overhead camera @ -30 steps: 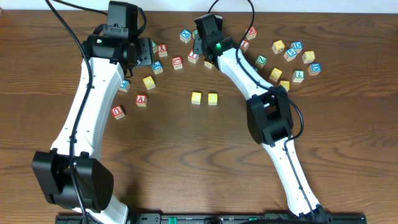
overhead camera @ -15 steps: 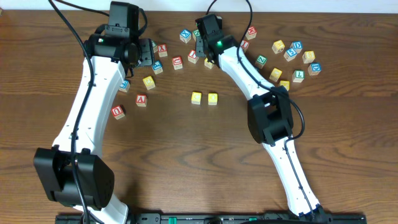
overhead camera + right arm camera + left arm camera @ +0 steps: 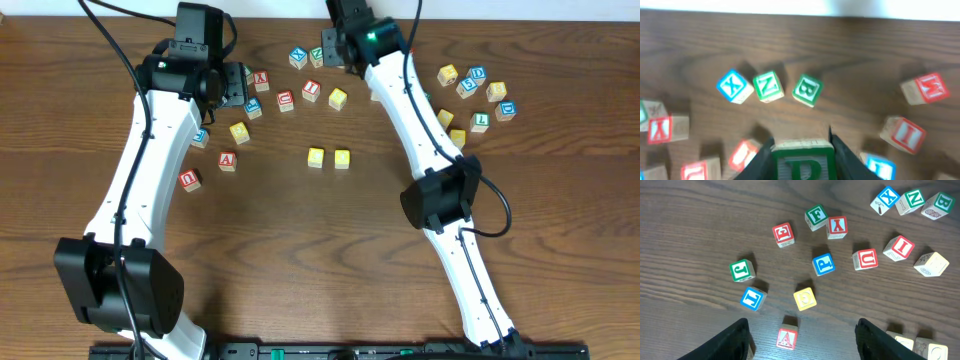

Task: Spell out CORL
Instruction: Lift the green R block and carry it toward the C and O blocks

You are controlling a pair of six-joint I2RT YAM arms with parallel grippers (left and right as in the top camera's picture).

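Two yellow-topped cubes [image 3: 316, 156] [image 3: 342, 157] sit side by side in the middle of the table. My right gripper [image 3: 802, 145] is shut on a white cube with a green R [image 3: 802, 161] and holds it above the back cluster of cubes. A cube with a blue L [image 3: 751, 298] lies on the table in the left wrist view. My left gripper [image 3: 802, 340] is open, and its fingers [image 3: 735, 340] hang wide apart over a red A cube [image 3: 786, 338] without touching it.
Loose letter cubes surround both grippers: X [image 3: 733, 86], N [image 3: 768, 86] and B [image 3: 807, 90] at the back, red-lettered ones [image 3: 865, 259] near them, and a further group at the back right [image 3: 470, 85]. A yellow cube [image 3: 338, 98] lies below the right wrist.
My right gripper has closed on the R cube and moved with it toward the back of the table, uncovering the yellow cube beneath. The left arm has not moved.
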